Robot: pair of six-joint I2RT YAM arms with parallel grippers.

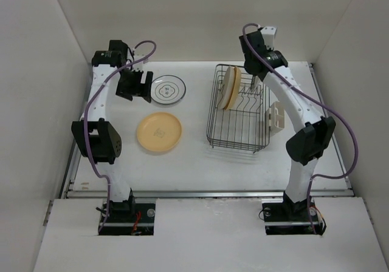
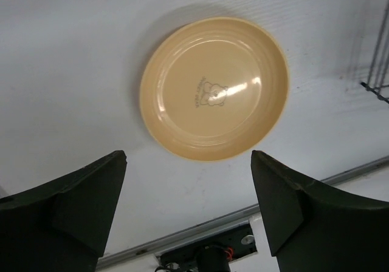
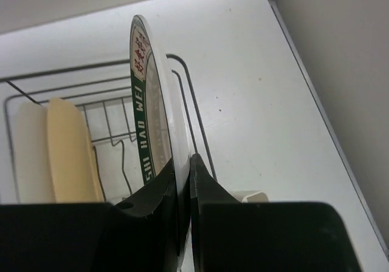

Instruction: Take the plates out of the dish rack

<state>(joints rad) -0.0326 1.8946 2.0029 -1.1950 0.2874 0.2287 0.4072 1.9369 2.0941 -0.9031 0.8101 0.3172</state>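
Note:
The black wire dish rack stands right of centre. A cream plate and a yellow-orange plate stand on edge together at its back left. My right gripper is shut on the rim of an upright white plate with a green lettered rim band, over the back of the rack. A yellow-orange plate lies flat on the table and also shows in the left wrist view. A white plate with dark rings lies behind it. My left gripper is open and empty beside the ringed plate.
A beige plastic holder hangs on the rack's right side and shows in the right wrist view. The rack's corner shows at the right of the left wrist view. White walls enclose the table on three sides.

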